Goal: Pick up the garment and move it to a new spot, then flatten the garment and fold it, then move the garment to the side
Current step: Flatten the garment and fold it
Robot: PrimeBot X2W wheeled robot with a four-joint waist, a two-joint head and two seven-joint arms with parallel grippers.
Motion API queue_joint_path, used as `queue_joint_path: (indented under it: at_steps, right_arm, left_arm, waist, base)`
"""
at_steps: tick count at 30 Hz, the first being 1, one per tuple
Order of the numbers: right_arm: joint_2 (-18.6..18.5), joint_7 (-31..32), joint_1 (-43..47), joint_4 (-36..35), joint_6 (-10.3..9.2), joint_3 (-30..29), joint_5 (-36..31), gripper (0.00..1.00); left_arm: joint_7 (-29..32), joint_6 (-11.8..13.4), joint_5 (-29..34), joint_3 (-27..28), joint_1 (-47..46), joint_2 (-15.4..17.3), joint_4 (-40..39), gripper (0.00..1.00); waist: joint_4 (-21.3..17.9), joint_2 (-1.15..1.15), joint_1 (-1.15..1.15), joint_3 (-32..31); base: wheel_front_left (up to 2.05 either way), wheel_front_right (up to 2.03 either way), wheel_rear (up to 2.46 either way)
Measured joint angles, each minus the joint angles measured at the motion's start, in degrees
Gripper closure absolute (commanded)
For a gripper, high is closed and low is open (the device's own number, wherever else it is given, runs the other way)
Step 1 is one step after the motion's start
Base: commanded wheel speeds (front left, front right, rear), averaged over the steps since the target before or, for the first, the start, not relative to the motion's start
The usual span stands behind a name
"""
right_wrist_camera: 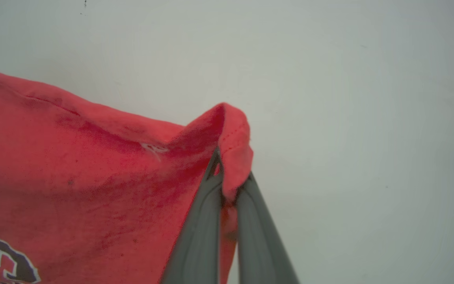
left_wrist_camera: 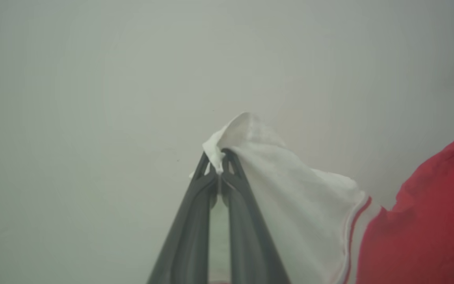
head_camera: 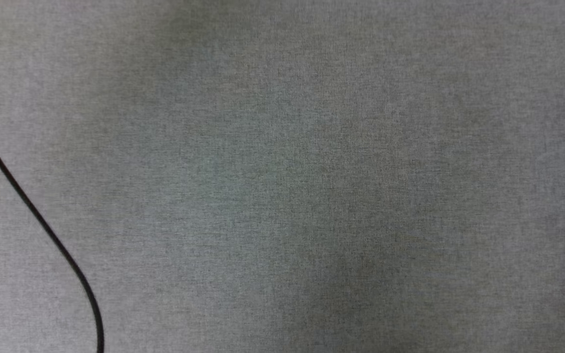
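As the shirt hangs: the shirt (left_wrist_camera: 302, 205) is pinched at two places, a white sleeve in one grip and a red hemmed edge in the other. By my reading it is lifted, with plain pale background behind it in both wrist views.
Shirt from left fingers: in the left wrist view the cloth falls away from the tips toward 4 o'clock, white sleeve first, then striped trim, then the red body at 3 to 5 o'clock.
Shirt from right fingers: in the right wrist view the red body spreads toward 8 to 9 o'clock, with the chest print (right_wrist_camera: 2, 256) low at 8 o'clock.
Long axis: likely runs grip to grip, sleeve end to hem end, with slack between them.
Left fingers (left_wrist_camera: 189, 228): closed on the sleeve edge, a white tuft poking past the tips at 12 o'clock.
Right fingers (right_wrist_camera: 199, 236): closed on a fold of the hem, which drapes over the tips.
Nearer arm: neither, since both already hold cloth.
Surface (head_camera: 312, 171): grey weave in the head view, with a black cable (head_camera: 32, 206) curving through 8 o'clock.
Coming move: probably carrying the shirt over this surface. The arms would need to draw apart along the axis before lowering, and keep away from the cable.
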Motion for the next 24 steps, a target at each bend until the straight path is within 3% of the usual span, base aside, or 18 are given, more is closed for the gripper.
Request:
queue_joint_path:
  at_steps: [5,10,17,24]
  right_arm:
    - [0.31,-3.01,-1.39,3.32,0.0,2.02,0.3,1.0]
    - [0.81,-6.5,2.03,6.78,0.0,5.75,1.33,1.0]
    - [2.25,-11.31,12.8,9.93,0.0,12.9,4.56,1.0]
    - [1.8,-14.43,25.57,10.46,0.0,19.94,9.92,1.0]
  left_arm:
    - [-2.58,-0.92,0.2,-0.58,-3.09,-0.57,5.11,1.0]
    - [-5.27,-1.74,-0.14,-2.92,0.87,-1.69,9.79,1.0]
    - [-9.22,-2.1,-1.85,-4.57,12.52,-2.3,13.58,1.0]
    - [-10.65,-1.43,-3.02,-5.69,29.52,-0.82,11.91,1.0]
  waist:
    - [-0.22,0.0,0.0,1.32]
    - [0.02,0.0,0.0,1.65]
    - [0.12,0.0,0.0,-0.23]
    - [-0.07,0.0,-0.01,-4.19]
  base:
    - [0.0,0.0,0.0]
    - [0.0,0.0,0.0]
    - [0.0,0.0,0.0]
    - [0.0,0.0,0.0]
